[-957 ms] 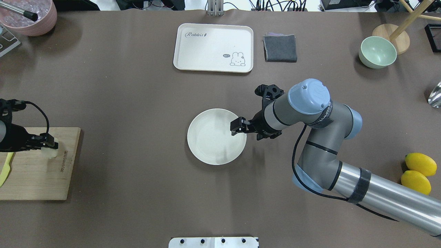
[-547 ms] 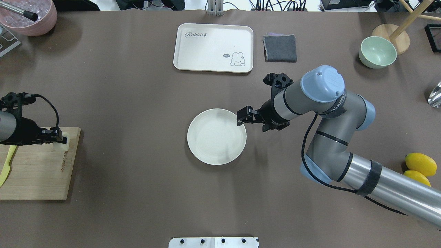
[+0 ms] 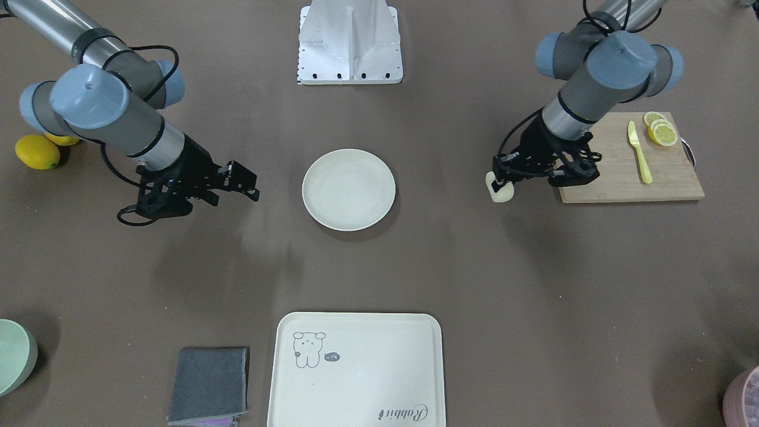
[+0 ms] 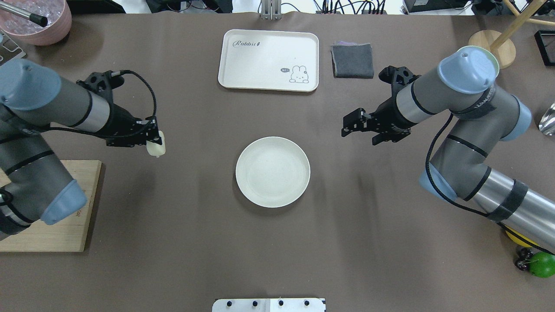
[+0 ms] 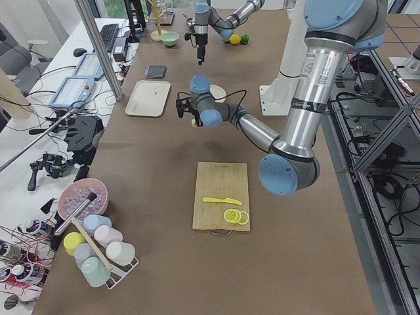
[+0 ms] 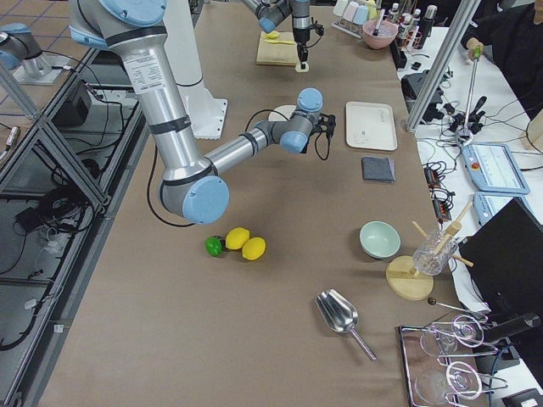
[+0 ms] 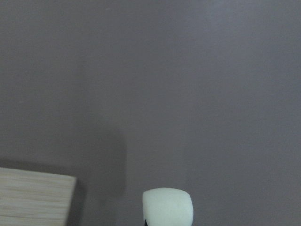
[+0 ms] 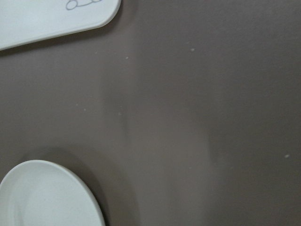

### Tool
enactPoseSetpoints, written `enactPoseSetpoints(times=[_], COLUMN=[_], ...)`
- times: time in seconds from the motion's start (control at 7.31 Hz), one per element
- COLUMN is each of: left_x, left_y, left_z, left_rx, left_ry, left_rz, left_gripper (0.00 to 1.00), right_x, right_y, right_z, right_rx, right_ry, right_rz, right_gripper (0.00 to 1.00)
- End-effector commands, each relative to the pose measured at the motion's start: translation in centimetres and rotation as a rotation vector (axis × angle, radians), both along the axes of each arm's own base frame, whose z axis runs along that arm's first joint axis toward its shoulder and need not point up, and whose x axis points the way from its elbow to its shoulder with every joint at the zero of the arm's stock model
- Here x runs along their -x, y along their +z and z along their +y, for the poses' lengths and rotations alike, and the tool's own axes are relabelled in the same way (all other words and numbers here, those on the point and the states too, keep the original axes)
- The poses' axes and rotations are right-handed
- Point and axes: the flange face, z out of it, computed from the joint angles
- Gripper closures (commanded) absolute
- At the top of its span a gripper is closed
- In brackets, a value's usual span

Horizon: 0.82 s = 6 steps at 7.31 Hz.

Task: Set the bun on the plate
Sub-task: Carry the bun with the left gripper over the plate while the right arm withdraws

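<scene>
The bun (image 4: 156,147), a small pale cream lump, hangs above the brown table left of the plate (image 4: 273,172), with my left gripper (image 4: 152,139) shut on it. From the front the bun (image 3: 500,191) sits under that gripper (image 3: 498,179), just off the cutting board's corner. The left wrist view has the bun (image 7: 168,207) at its bottom edge. The round cream-white plate (image 3: 348,188) lies bare at the table's middle. My right gripper (image 4: 349,124) hovers open and holds nothing, up and to the right of the plate; its wrist view catches the plate's rim (image 8: 70,181).
A wooden cutting board (image 3: 628,157) carries lemon slices (image 3: 660,130) and a yellow knife (image 3: 639,152). A cream tray (image 4: 269,60) and a grey cloth (image 4: 352,60) lie beyond the plate. Whole lemons (image 3: 37,151), a green bowl (image 3: 15,356) and a pink bowl (image 4: 37,19) sit at the edges.
My left gripper has carried the bun off the cutting board and rightward toward the plate. My right gripper has pulled back from the plate's rim, up and to the right.
</scene>
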Motion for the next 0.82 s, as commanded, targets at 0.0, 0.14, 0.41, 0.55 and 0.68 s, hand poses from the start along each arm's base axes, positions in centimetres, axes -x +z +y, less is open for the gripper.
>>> enactPoseSetpoints(times=[0.0,0.14,0.41,0.55,0.68], left_x=[-8.7,-12.2,-18.1,-20.2,-21.9], left_y=[-7.9,-9.8,-12.3,-12.5,-12.7], left_z=[2.5,3.6,5.6,6.1,6.3], left_rx=[-0.032,-0.018,-0.040,-0.044,-0.039], left_ry=[-0.018,-0.032,-0.037,-0.040,-0.041], left_rz=[-0.036,-0.047,-0.059,-0.076,-0.083], left_gripper=[0.73,0.72,0.72,0.72,0.72], right_x=[-4.3,-6.1,-11.0,-14.2,-16.8], right_y=[4.8,6.8,11.4,14.4,16.5], right_z=[-0.9,-1.0,-1.1,-0.8,-0.5], right_rx=[-0.025,-0.052,-0.103,-0.156,-0.186], right_ry=[0.007,0.003,0.001,-0.015,-0.021], right_rz=[0.052,0.075,0.132,0.170,0.196], right_gripper=[0.01,0.01,0.01,0.01,0.01])
